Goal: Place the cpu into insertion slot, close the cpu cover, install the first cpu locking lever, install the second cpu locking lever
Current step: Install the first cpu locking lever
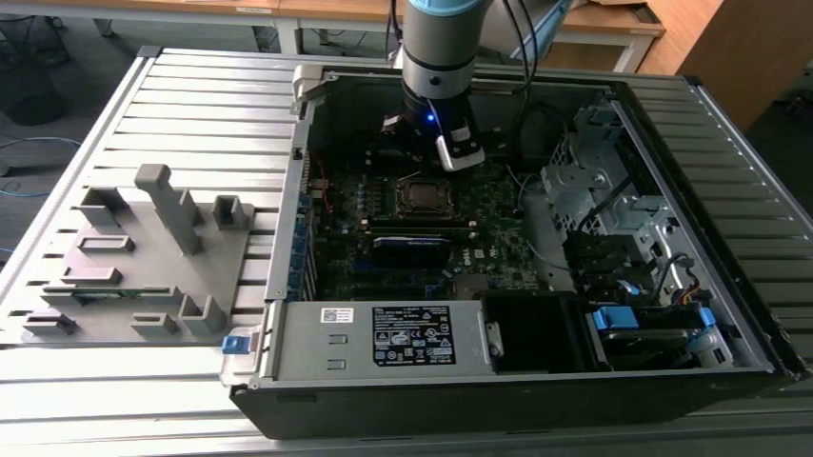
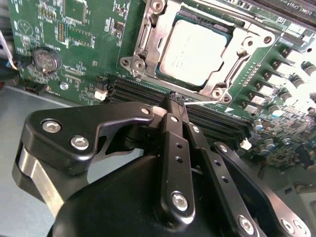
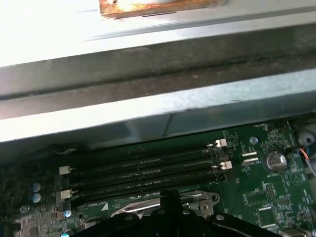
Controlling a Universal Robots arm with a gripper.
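Inside the insertion slot [image 2: 130,63], one cpu [image 2: 195,52] is seated, and one cpu cover [image 2: 245,35] is laid flat around its edges. Just beside the slot, four black memory slots [image 3: 143,170] are counted. Over these, near the slot's edge, one gripper [image 2: 174,100] is held with its jaws pressed together, nothing being gripped. One coin battery [image 2: 45,60] is seen well apart from the slot.
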